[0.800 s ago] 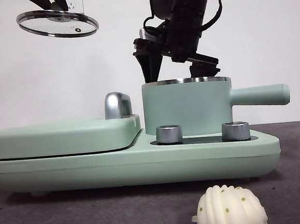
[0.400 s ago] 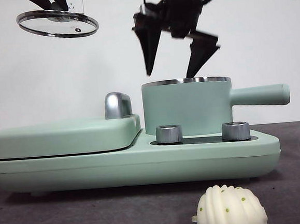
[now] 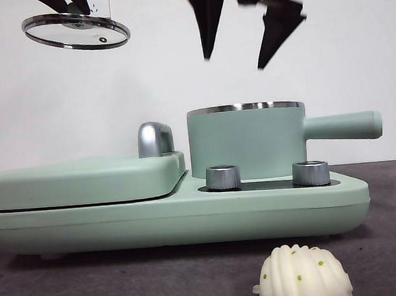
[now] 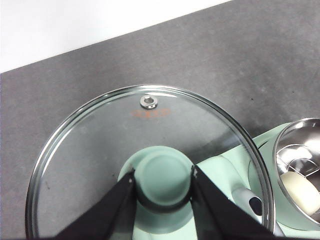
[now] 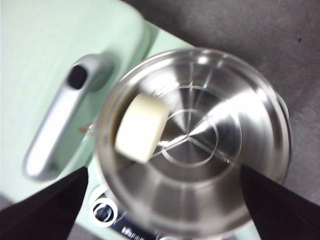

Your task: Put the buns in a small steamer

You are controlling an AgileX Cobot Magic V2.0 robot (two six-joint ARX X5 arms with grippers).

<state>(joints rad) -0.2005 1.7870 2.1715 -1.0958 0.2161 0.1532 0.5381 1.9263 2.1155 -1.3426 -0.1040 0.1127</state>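
The mint-green small steamer (image 3: 249,142) stands uncovered on its base. The smooth block bun (image 5: 141,128) lies inside it against the steel wall; it also shows in the left wrist view (image 4: 299,191). The ridged bun with green specks (image 3: 303,275) lies on the table in front of the base. My right gripper (image 3: 241,38) hangs open and empty above the steamer. My left gripper (image 4: 163,182) is shut on the green knob of the glass lid (image 3: 75,30) and holds it high at the left.
The flat mint-green griddle lid (image 3: 84,179) with its chrome handle (image 3: 155,138) covers the left half of the base. Two chrome knobs (image 3: 223,177) stand on the base below the steamer. The steamer's side handle (image 3: 340,126) sticks out to the right.
My right gripper has risen from the steamer's rim to well above it, open and empty. The lid and the ridged bun have not moved.
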